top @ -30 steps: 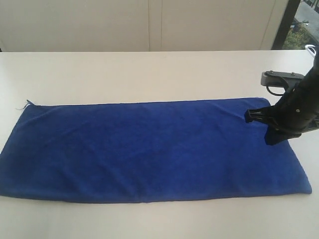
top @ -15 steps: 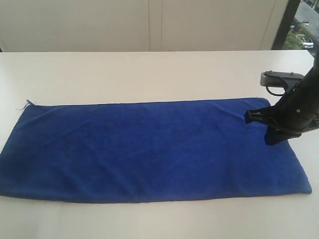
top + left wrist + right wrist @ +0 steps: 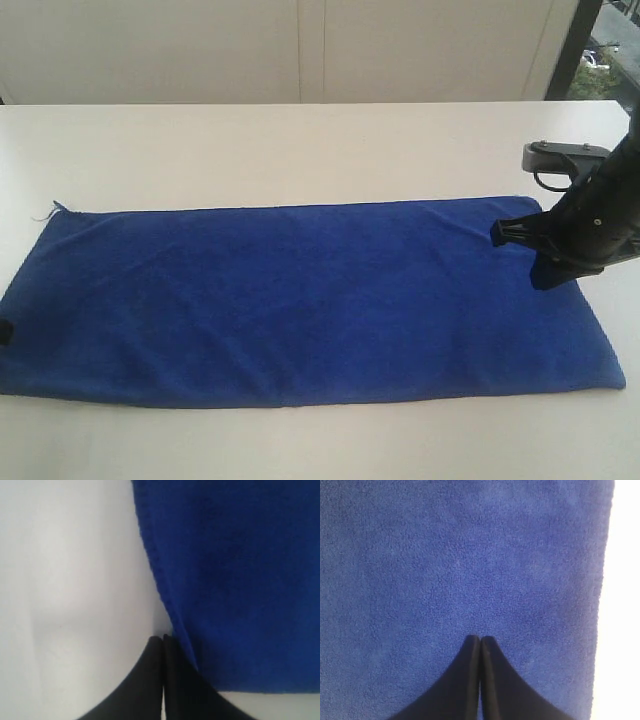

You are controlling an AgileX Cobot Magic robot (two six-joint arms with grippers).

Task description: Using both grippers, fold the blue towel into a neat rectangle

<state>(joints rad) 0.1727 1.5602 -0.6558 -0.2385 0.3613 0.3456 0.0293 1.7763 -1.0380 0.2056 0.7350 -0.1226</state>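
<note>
Where the right pincer (image 3: 480, 639) tapers, the blue towel (image 3: 470, 555) looks fuzzy.

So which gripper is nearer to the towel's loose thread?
Left. The left gripper sits at the blue towel's end with the thread; the right gripper is over the opposite end.

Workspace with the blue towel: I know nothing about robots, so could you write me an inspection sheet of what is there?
surface: pale, smooth table.
job's things: blue towel spread flat and unfolded; loose thread at its far left corner.
clutter: nothing seen.
grippers: left gripper shut, tips at the towel's edge; right gripper shut, over the towel near its right end.
cables: nothing seen.
surroundings: light wall panels behind the table; dark window frame at the upper right.
</note>
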